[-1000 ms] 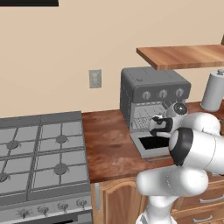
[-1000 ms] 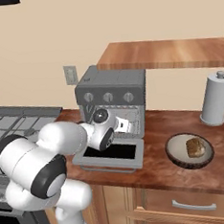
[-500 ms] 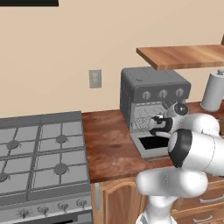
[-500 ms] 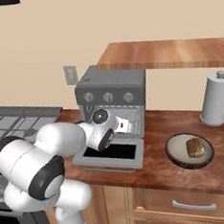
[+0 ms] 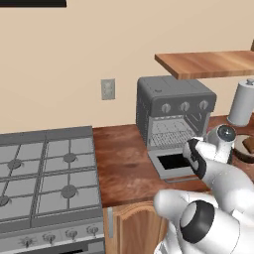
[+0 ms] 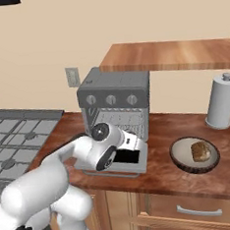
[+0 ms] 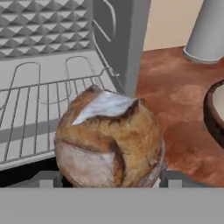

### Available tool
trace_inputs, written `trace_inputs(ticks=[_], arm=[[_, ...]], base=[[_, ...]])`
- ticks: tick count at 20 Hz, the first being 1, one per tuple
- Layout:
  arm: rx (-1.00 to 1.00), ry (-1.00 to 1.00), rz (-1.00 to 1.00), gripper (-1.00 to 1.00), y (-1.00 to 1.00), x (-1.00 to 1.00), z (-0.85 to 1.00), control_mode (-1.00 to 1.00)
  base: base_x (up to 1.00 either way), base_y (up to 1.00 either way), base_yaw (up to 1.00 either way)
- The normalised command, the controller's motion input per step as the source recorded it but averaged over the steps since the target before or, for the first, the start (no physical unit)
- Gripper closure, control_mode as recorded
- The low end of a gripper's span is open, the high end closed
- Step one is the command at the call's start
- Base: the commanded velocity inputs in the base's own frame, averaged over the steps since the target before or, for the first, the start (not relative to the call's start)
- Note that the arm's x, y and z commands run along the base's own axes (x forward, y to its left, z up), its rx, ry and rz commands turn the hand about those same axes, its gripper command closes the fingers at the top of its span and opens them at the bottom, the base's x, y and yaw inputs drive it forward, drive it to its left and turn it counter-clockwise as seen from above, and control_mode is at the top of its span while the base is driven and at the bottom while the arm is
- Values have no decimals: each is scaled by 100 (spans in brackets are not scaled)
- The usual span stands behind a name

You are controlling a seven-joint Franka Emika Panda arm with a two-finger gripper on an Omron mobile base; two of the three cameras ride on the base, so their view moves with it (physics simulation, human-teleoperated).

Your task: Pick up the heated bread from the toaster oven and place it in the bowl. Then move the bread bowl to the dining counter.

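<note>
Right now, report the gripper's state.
Gripper: closed on the heated bread, in front of the toaster oven rack.

- In the hand view the bread (image 7: 109, 140) hides the pincer's fingertips.
- The bowl (image 7: 215, 111) is cut by the right edge.
- The stove (image 5: 44, 173) is cropped left.

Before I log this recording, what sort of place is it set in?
A rendered home kitchen, most likely. A grey gas stove sits in a reddish-brown wooden counter beside a grey boxy toaster oven with its door down, and a light wooden wall shelf hangs above.
</note>
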Motion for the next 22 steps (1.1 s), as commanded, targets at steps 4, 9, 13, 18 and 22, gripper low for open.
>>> trace_inputs(ticks=[4,9,13,18,22], arm=[[8,0,-15,100,-83,-79,49,-100],[13,7,-17,100,-100,-43,47,-100],[10,19,-16,100,-100,-1,14,-100],[4,13,-7,100,-72,10,0,-100],[0,4,-4,100,-16,2,-22,-100]], base=[[0,0,0],[0,0,0],[0,0,0],[0,0,0],[0,0,0]])
